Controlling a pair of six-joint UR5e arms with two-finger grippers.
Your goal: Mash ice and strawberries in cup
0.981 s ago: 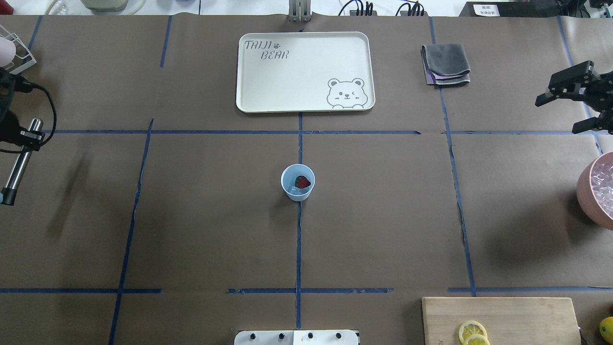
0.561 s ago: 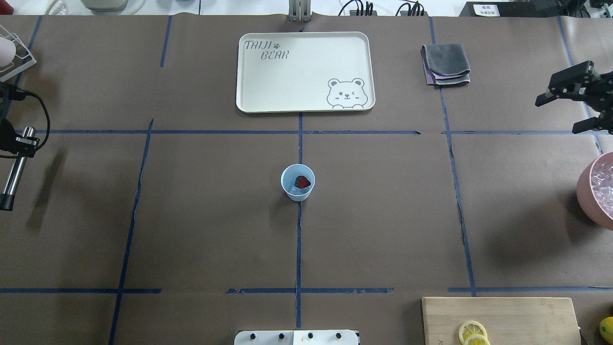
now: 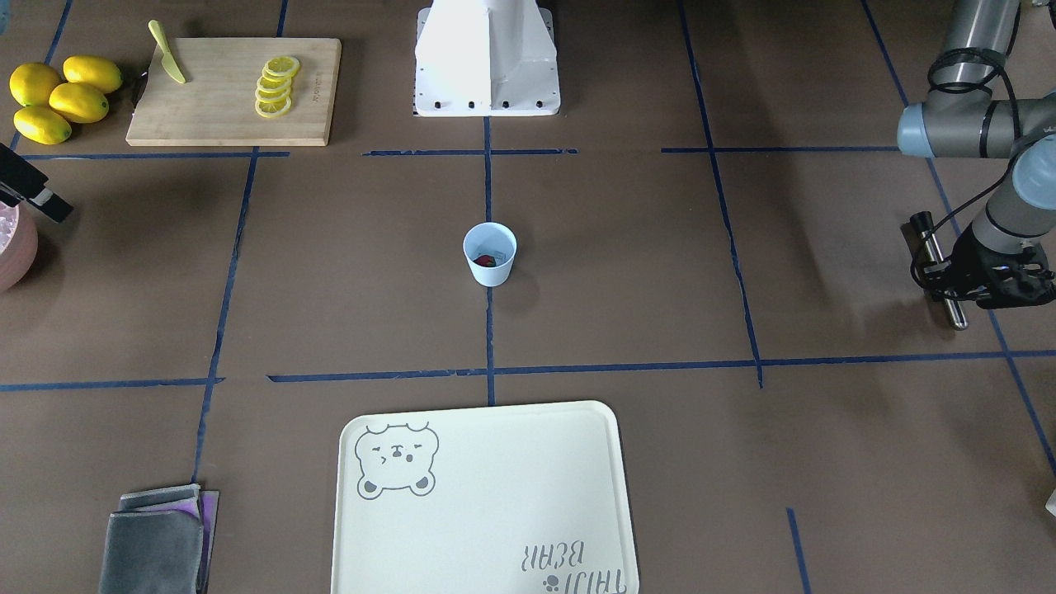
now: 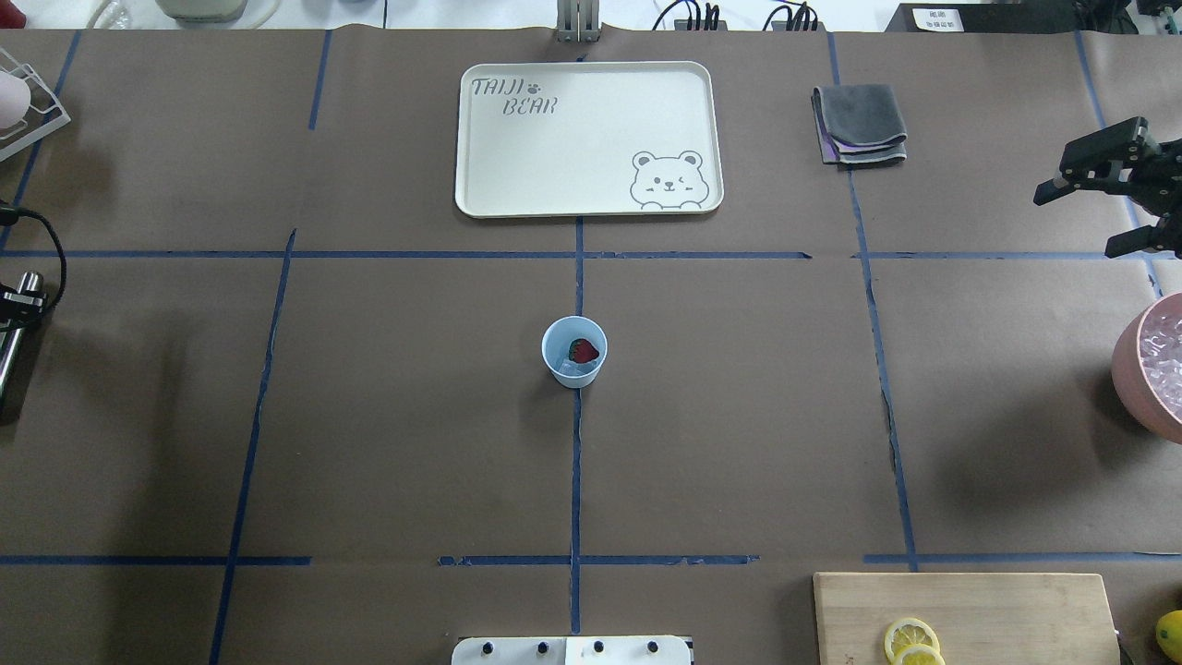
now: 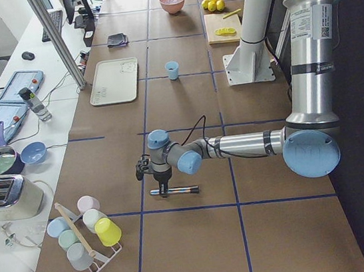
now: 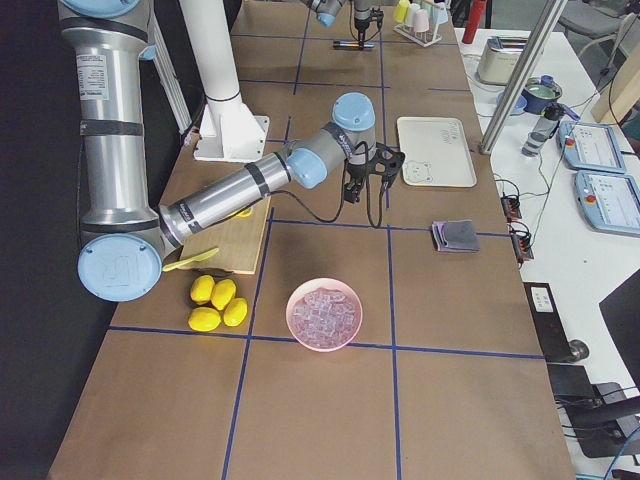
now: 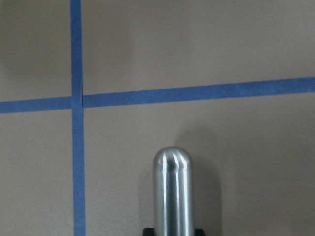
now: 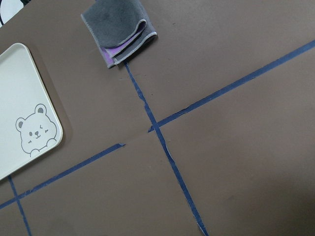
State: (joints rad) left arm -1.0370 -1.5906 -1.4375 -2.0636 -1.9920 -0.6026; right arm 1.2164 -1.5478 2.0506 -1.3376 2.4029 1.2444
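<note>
Cup (image 3: 492,274) is standing upright at the desk's centre in the front-facing view, on a blue tape line, with the strawberry (image 3: 485,261) sitting inside. Left gripper (image 3: 961,285) is hanging at this view's right edge, well apart from the cup, fingers clenching a steel rod (image 3: 951,312). Cutting board (image 3: 214,107) is lying near the robot base and the tray (image 3: 495,495) on the operators' side.

Overhead: cup (image 4: 554,337) is holding the strawberry (image 4: 583,350) on top of the ice (image 4: 570,370). Right gripper (image 4: 1090,217) is hovering at the right edge, fingers spread wide and gripping nothing. Pink bowl (image 4: 1128,365) of clear chunks is sitting near it.

Exterior left: near arm's gripper (image 5: 163,179) is holding the rod (image 5: 176,191) level and low over the desk; cannot tell if it is touching.

Exterior right: right gripper (image 6: 380,168) is hanging above the desk between bowl (image 6: 292,310) and tray.

Left wrist: rod's rounded tip (image 7: 172,167) is pointing over crossed tape.

Right wrist: folded cloth (image 8: 119,29) and a tray corner (image 8: 24,98) are showing.
</note>
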